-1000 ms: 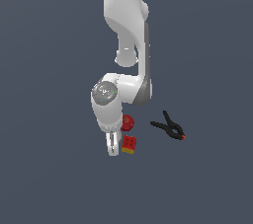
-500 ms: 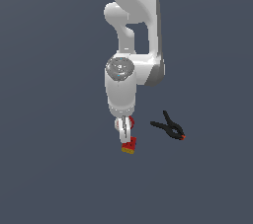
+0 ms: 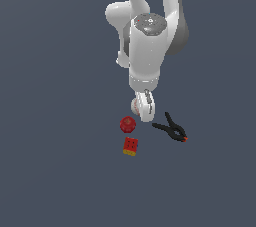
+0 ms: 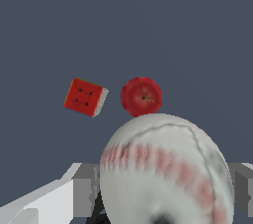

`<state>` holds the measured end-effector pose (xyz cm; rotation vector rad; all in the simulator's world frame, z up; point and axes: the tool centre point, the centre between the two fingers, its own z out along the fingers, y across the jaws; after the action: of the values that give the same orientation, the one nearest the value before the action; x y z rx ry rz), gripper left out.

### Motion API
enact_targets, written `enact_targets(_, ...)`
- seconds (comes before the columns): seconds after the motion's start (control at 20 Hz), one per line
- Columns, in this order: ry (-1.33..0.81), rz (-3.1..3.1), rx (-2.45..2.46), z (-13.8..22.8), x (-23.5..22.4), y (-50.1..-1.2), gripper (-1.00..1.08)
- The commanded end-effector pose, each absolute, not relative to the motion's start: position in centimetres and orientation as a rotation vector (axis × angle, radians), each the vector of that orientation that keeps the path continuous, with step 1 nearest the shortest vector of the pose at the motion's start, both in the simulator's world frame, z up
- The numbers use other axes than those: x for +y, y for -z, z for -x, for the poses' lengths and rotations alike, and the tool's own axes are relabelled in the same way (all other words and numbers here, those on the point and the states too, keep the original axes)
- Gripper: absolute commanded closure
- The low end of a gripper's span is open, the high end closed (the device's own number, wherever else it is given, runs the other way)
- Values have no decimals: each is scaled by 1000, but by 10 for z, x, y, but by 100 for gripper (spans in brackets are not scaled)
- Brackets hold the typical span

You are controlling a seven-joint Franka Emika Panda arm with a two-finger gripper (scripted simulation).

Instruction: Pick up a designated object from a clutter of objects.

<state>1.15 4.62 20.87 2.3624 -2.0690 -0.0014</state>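
Shifting off the red cube (image 3: 130,146), the gripper (image 3: 143,107) is now clenching the white baseball (image 3: 136,105) just beside the red round object (image 3: 128,124). Open floor (image 3: 55,121) is lying around; the black clamp (image 3: 171,128) is sitting apart toward the exterior view's right.

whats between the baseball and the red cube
The red round apple-like object lies between the baseball and the red cube, shown in the exterior view.
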Motion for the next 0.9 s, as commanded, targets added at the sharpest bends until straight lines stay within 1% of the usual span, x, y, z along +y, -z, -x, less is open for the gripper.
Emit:
enact_targets(0.0,-3,-2363,-2070,-1,63,-234,108)
enact_targets(0.85,-5,-2362,-2069,69,178,-394,108)
